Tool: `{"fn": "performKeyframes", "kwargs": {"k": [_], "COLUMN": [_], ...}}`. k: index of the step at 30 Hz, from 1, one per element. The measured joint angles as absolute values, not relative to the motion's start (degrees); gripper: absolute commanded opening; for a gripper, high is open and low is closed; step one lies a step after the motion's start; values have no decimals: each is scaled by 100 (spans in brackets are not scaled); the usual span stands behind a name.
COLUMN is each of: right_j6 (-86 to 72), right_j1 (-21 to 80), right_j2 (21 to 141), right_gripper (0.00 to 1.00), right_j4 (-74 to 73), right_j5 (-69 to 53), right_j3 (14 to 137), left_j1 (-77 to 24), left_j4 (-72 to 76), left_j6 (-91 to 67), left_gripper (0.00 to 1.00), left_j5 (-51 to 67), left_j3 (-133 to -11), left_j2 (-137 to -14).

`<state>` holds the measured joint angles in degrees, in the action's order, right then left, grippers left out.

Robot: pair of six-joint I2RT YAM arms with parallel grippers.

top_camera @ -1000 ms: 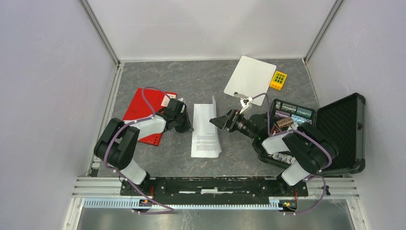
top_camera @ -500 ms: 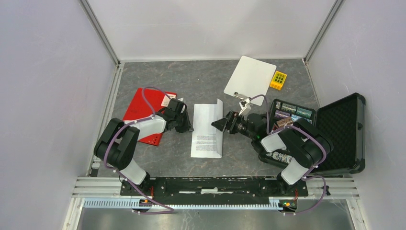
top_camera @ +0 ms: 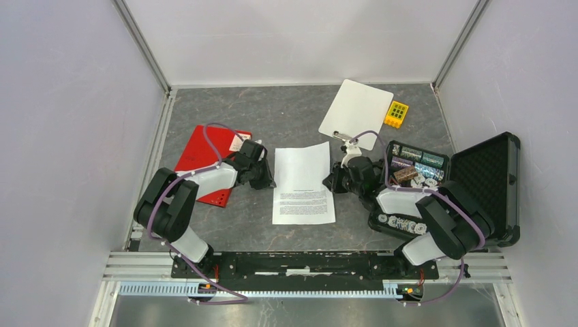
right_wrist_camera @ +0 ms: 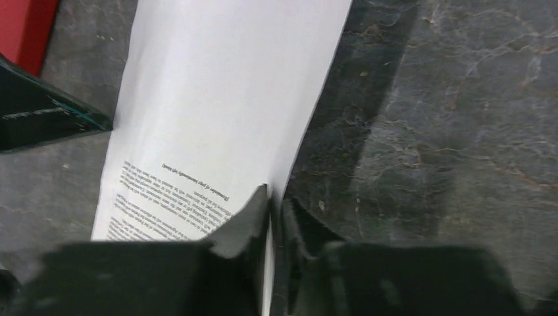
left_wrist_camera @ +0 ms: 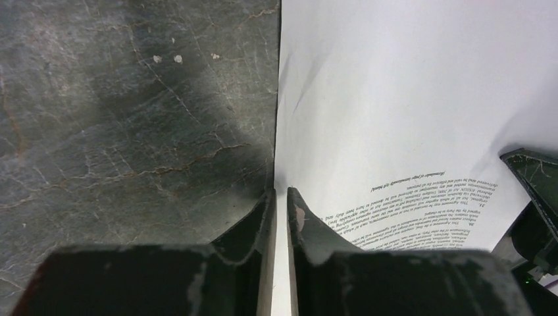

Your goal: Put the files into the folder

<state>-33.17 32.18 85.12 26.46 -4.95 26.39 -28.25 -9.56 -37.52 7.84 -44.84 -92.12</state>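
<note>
Item: files [top_camera: 303, 184], flat; left gripper [left_wrist_camera: 281, 194] slightly open at 9 o'clock edge, right gripper [right_wrist_camera: 275, 195] clamped on 3 o'clock edge.

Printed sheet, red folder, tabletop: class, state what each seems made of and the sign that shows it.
The printed sheet looks like thin paper, matte white; soft creases and black print show it. The red folder is probably plastic or coated card: smooth, flat, uniform red; which one is unclear. The tabletop is dark grey with stone-like veining and a faint sheen, perhaps a printed laminate or mat.
</note>
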Motion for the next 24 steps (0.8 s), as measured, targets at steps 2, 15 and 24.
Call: {"fn": "performKeyframes", "kwargs": {"k": [2,15,24], "right_j6": [-3232,-812,1103], "right_j1": [3192,3020,3009], "right_j2": [8440,7400,6936], "right_gripper": [0,0,0], "right_j4": [2460,1791,558], "right_j5": [-480,-2412,-3933], "right_j3": [2639,3389,4359], "left_j1": [-2838,-2827,-2847], "left_j4": [-1083,-2512,-2775], "left_j6": [-3754,-1382,1658], "left_gripper": [39,75,99], "left_j5": [790,1831,2762], "left_j3": [-4532,-6139,-6045], "left_j2": [-9179,-7472,-5782]}}
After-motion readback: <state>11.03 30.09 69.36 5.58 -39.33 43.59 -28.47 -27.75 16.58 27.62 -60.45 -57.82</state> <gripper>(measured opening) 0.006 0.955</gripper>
